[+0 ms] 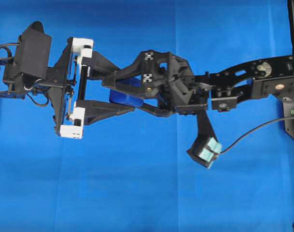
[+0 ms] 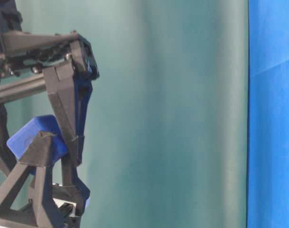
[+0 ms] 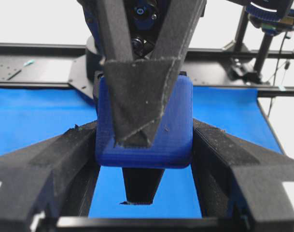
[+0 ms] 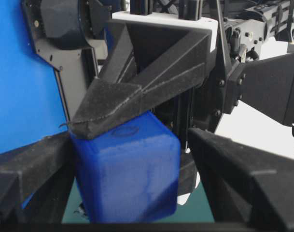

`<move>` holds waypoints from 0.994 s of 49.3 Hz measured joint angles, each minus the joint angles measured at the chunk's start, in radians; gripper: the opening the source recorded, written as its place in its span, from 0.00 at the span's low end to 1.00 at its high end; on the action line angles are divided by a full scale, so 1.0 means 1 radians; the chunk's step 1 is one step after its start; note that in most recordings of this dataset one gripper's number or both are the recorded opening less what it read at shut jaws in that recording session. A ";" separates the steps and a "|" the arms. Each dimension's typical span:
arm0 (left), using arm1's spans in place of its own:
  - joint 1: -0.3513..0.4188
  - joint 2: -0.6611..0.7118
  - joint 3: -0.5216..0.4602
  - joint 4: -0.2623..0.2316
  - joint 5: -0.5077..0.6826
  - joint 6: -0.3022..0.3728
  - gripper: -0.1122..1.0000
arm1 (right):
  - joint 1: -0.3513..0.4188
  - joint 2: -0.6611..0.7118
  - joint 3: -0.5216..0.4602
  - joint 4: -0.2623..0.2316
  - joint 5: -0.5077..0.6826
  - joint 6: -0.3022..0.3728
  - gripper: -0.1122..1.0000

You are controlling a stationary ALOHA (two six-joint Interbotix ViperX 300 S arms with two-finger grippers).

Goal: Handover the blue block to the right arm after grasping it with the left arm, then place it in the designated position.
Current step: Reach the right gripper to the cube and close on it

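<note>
The blue block [image 1: 126, 96] sits clamped in the left hand [image 1: 119, 90]; the right hand [image 1: 121, 91] straddles it, fingers spread wide, not gripping.

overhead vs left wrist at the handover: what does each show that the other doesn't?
Overhead only: both arms whole, meeting over the blue cloth, the left pincer with its white brackets, the right pincer tagged.

Left wrist only: the blue block's broad face, the right pincer's fingers above and below it, apart.

Both: the blue block clamped by the left pincer.

Dark-blue block [image 1: 126, 96]; bright blue cloth [image 1: 137, 193]; black grippers, white brackets [image 1: 81, 47].
</note>
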 measured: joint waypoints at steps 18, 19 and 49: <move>0.000 -0.002 0.006 -0.002 0.000 0.000 0.54 | 0.000 -0.002 0.000 0.000 0.000 0.005 0.92; -0.002 -0.003 0.006 0.000 0.000 -0.002 0.54 | 0.000 -0.002 -0.002 0.000 0.002 0.005 0.91; -0.003 -0.009 0.008 -0.002 -0.002 -0.020 0.54 | 0.000 -0.051 0.031 0.000 0.000 0.014 0.50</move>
